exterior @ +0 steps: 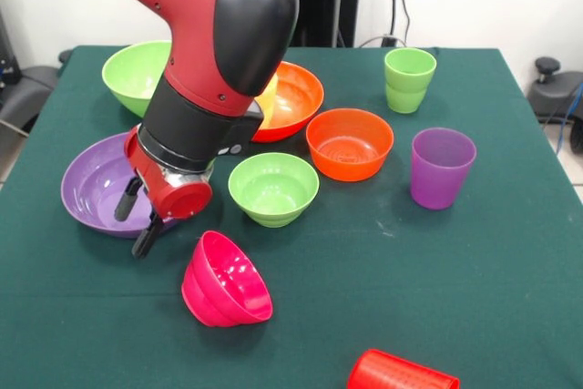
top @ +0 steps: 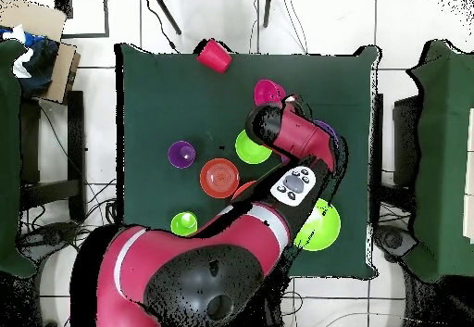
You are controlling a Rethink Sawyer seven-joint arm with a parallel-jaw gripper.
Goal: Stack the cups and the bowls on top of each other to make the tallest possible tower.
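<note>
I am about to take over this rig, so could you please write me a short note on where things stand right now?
Gripper: open, empty, hanging low at the near rim of the large purple bowl.
Upright and apart: small green bowl, small orange bowl, purple cup, green cup, large green bowl.
Large orange bowl has something yellow in it, mostly hidden by the arm.
Pink bowl is tipped on its side; red cup lies on its side at the near edge.
Done: no tower is built yet.
Left: all the stacking.

Green tablecloth (exterior: 474, 261); perhaps a cardboard box (top: 42, 45) alongside.
</note>
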